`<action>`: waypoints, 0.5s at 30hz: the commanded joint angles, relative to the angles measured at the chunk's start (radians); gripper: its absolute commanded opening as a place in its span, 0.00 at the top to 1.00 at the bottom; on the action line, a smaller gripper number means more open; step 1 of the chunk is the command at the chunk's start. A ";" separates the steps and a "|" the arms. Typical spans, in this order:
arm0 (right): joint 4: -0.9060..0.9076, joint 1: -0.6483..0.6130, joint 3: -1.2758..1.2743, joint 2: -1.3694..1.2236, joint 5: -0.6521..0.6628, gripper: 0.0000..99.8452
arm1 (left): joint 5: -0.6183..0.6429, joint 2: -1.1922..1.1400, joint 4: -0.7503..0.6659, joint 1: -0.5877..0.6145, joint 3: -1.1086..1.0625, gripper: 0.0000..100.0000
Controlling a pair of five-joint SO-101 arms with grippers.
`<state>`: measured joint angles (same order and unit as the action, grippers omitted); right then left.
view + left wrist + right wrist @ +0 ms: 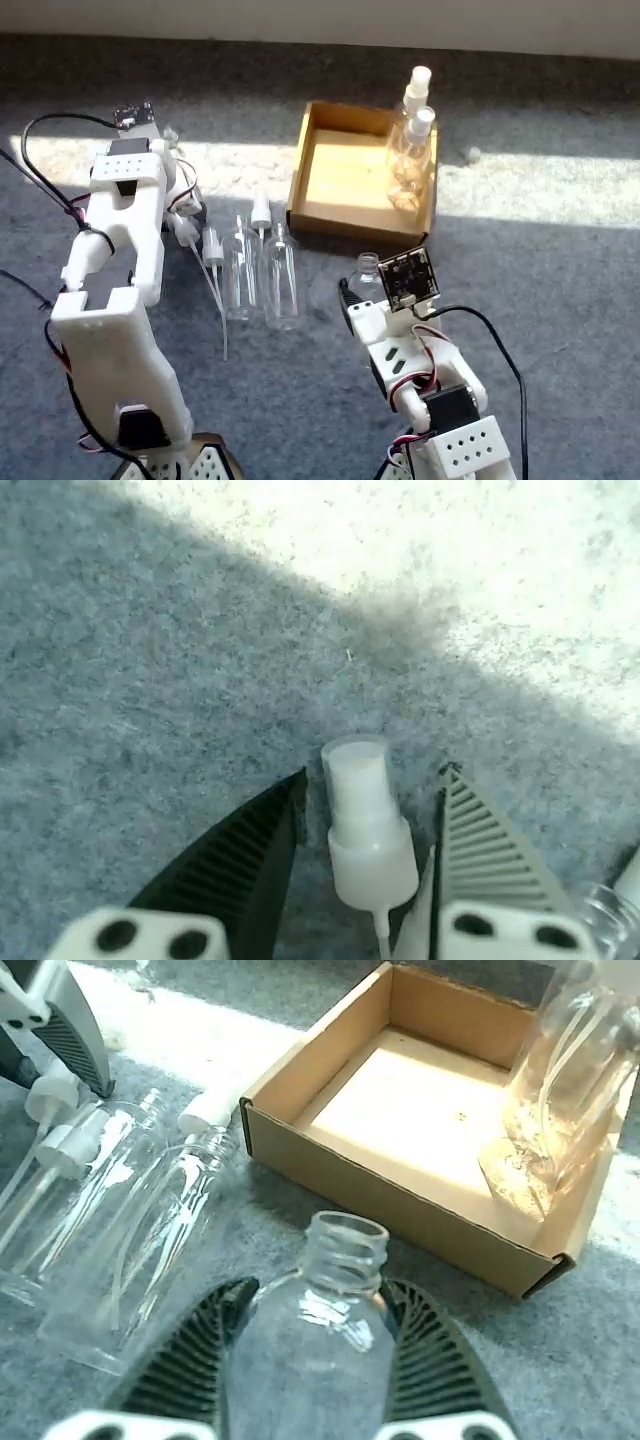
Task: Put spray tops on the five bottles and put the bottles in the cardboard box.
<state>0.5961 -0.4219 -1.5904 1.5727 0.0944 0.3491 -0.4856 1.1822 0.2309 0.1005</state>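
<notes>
We take the step in hand to be fitting the third top. Our left gripper sits low over the carpeted bench, its jaws spread on either side of a loose spray top with a sliver of carpet showing on each flank, so nothing is pinched yet. Our right gripper is pressed onto the body of the open bottle and holds it upright, neck free, just in front of the cardboard box. To do this well, we should close squarely on the top's collar rather than its narrow cap, so that it does not tip. We should then lift it high enough for the long dip tube to hang free before we thread it down the neck. The right side should keep the bottle steady and vertical while we press or twist. Two lying bottles, which still need tops, rest side by side between the arms. They are close to the top we are after, so a trailing tube or a wide jaw could knock them. Two finished bottles lean in a far corner of the box, and the rest of its floor is free.
</notes>
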 commanded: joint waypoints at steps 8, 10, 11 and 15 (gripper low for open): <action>-0.022 0.008 0.008 0.013 0.012 0.99 | 0.009 -0.081 0.002 0.025 0.074 0.83; -0.022 0.008 0.008 0.013 0.012 0.99 | 0.009 -0.082 0.005 0.025 0.074 0.88; -0.022 0.008 0.008 0.013 0.012 0.99 | 0.009 -0.082 0.008 0.025 0.073 0.90; -0.022 0.008 0.008 0.013 0.012 0.99 | 0.009 -0.082 0.009 0.024 0.068 0.94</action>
<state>0.5961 -0.4219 -1.5904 1.5727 0.0944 0.3552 -0.5685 1.1761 0.2493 0.1527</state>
